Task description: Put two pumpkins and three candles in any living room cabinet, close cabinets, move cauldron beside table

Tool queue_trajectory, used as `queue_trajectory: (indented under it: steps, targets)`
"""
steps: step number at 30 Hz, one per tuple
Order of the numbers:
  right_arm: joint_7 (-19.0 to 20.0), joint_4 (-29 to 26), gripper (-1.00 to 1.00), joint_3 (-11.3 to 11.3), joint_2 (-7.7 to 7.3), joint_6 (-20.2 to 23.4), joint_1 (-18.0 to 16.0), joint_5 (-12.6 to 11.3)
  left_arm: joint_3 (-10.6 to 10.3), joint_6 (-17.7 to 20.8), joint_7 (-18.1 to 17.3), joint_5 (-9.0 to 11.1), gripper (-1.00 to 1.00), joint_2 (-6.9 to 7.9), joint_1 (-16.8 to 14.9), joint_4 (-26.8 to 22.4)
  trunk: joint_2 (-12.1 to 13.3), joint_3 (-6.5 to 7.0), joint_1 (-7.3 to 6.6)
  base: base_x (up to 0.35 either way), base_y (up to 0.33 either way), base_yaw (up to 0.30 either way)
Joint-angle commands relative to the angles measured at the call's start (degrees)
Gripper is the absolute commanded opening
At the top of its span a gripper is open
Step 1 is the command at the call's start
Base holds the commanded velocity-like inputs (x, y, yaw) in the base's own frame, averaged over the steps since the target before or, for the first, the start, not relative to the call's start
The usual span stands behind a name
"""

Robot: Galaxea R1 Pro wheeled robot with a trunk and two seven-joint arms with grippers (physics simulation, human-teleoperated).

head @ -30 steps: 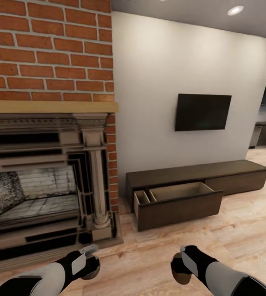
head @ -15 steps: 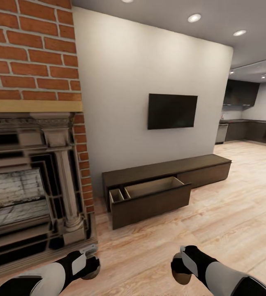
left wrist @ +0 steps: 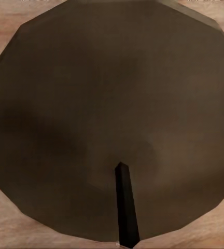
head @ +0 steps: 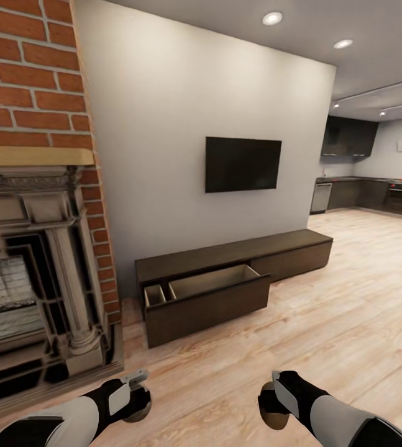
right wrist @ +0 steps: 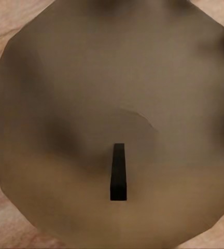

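My left gripper (head: 133, 402) hangs low over the floor, shut on a dark grey-brown candle (head: 141, 408). Its flat top and wick fill the left wrist view as the candle (left wrist: 112, 114). My right gripper (head: 271, 405) is shut on a paler tan candle (head: 275, 421), seen close up as the candle (right wrist: 112, 98) with its short wick. Ahead stands the long dark-brown cabinet (head: 238, 251) against the white wall. Its left drawer (head: 210, 304) is pulled out, and its two compartments look empty. Pumpkins, cauldron and coffee table are out of view.
A brick fireplace (head: 33, 236) with a raised hearth juts out on the left. A black TV (head: 243, 164) hangs above the cabinet. The pale wood floor (head: 350, 323) runs right toward a dark kitchen (head: 374, 192).
The whole picture has slid left, so the camera has turned right: the fireplace shows less and the kitchen has come into sight. Both arms keep their pose and their candles.
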Motion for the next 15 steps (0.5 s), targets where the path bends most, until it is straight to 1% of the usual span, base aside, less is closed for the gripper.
queue_trajectory:
  steps: [1, 10, 12, 15]
  targets:
    - [-0.4, -0.2, -1.0, 0.4, -0.06, 0.3, 0.0, -0.5, 0.0, 0.1, 0.2, 0.4, -1.0, -0.03, -0.1, 0.1, 0.0, -0.07, 0.02, 0.216, -0.284, -0.001]
    - [-0.3, -0.2, -1.0, 0.4, -0.06, 0.3, 0.0, -0.5, 0.0, 0.1, 0.2, 0.4, -1.0, -0.03, -0.1, 0.1, 0.0, -0.09, 0.02, 0.22, -0.282, 0.01]
    - [-0.3, -0.2, -1.0, 0.4, -0.06, 0.3, 0.0, -0.5, 0.0, 0.1, 0.2, 0.4, -1.0, -0.03, -0.1, 0.1, 0.0, -0.09, 0.02, 0.221, -0.282, 0.127]
    - [-0.4, -0.2, -1.0, 0.4, -0.06, 0.3, 0.0, -0.5, 0.0, 0.1, 0.2, 0.4, -1.0, -0.03, -0.1, 0.1, 0.0, -0.09, 0.02, 0.192, -0.294, 0.237]
